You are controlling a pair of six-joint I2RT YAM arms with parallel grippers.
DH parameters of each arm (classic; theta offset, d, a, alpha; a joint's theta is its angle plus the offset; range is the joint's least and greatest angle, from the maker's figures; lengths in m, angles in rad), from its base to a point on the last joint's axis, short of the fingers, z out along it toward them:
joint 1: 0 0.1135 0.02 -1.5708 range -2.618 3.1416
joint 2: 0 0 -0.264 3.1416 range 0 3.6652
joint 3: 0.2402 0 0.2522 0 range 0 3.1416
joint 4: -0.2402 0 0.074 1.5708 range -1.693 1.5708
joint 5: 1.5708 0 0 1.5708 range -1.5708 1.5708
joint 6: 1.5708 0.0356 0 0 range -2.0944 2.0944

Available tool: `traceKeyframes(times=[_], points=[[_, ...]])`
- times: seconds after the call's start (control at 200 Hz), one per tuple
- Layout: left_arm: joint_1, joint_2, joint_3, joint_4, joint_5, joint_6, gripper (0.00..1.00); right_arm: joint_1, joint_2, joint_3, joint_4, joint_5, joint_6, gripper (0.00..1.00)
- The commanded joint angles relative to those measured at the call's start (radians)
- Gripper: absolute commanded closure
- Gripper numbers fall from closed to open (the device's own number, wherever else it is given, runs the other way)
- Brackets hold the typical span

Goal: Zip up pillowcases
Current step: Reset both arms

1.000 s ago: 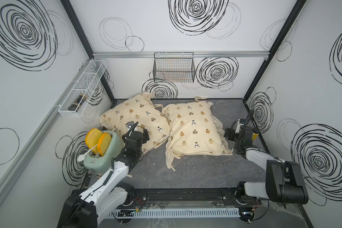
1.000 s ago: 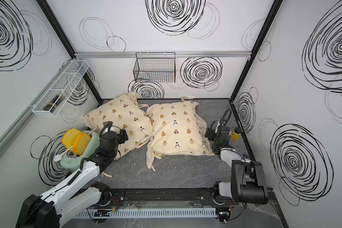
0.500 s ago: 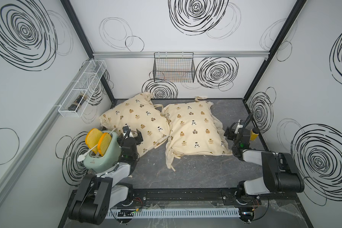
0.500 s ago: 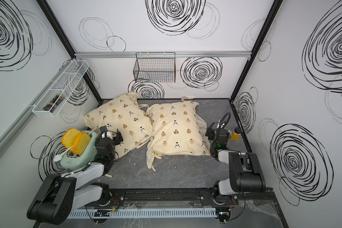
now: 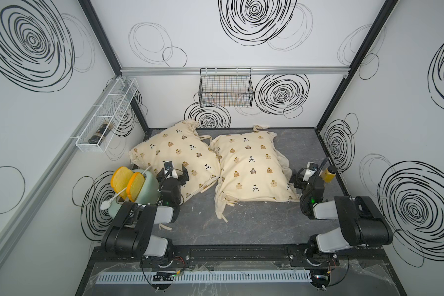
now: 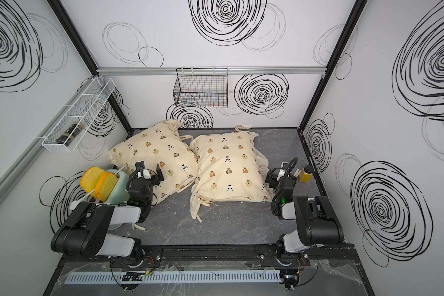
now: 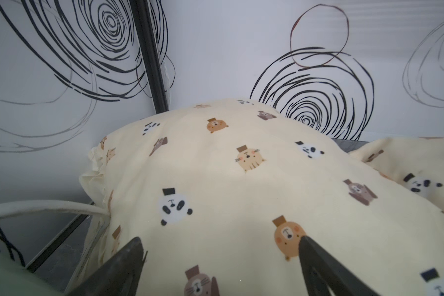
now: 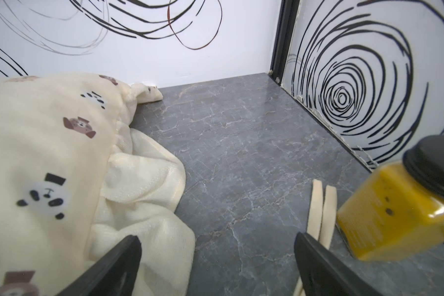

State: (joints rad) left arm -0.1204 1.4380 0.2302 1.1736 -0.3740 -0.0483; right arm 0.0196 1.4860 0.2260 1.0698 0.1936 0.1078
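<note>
The pillowcases lie side by side on the dark, marble-patterned table, touching each other at one edge. Both are stuffed full, so they stand up like soft round hills. The left pillowcase is directly under and ahead of the left gripper, whose jaws stand wide apart and hold nothing; in the left wrist view the cream cloth with printed bears and pandas fills the space between the jaws. The right pillowcase is just beside the right gripper, on its inner side. This gripper is also spread open and empty, low over the bare table. I think the arms are folded near their bases because no grasp has begun yet; each one faces its own pillow. Near the right gripper a rough, towel-like inner fabric spills from the smooth printed cover, which suggests to me that the opening is on this side, but I cannot see any zipper. Flat cream tie strips lie ahead of the right gripper, beside a yellow bottle that looks hard and glossy, with a black cap. A mint-green toaster stands just beside the left gripper, on its outer side.
</note>
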Motion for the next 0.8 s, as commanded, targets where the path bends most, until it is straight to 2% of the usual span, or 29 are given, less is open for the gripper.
traceKeyframes(times=[0.0, 0.08, 0.155, 0.23, 0.795], points=[[0.005, 0.020, -0.027, 0.139, 0.052, 0.030, 0.04, 0.001, -0.015, 0.017, 0.048, 0.010, 0.004, 0.03], [0.018, 0.079, -0.063, 0.286, 0.064, 0.033, 0.04, 0.001, -0.016, 0.015, 0.052, 0.007, 0.003, 0.03], [0.016, 0.044, -0.051, 0.196, 0.063, 0.020, 0.04, 0.000, -0.015, 0.016, 0.054, 0.008, 0.003, 0.03], [0.015, 0.068, -0.063, 0.262, 0.062, 0.031, 0.04, -0.001, -0.015, 0.016, 0.053, 0.007, 0.003, 0.03], [0.018, 0.061, -0.060, 0.247, 0.066, 0.028, 0.04, 0.000, -0.012, 0.018, 0.049, 0.008, 0.003, 0.03]])
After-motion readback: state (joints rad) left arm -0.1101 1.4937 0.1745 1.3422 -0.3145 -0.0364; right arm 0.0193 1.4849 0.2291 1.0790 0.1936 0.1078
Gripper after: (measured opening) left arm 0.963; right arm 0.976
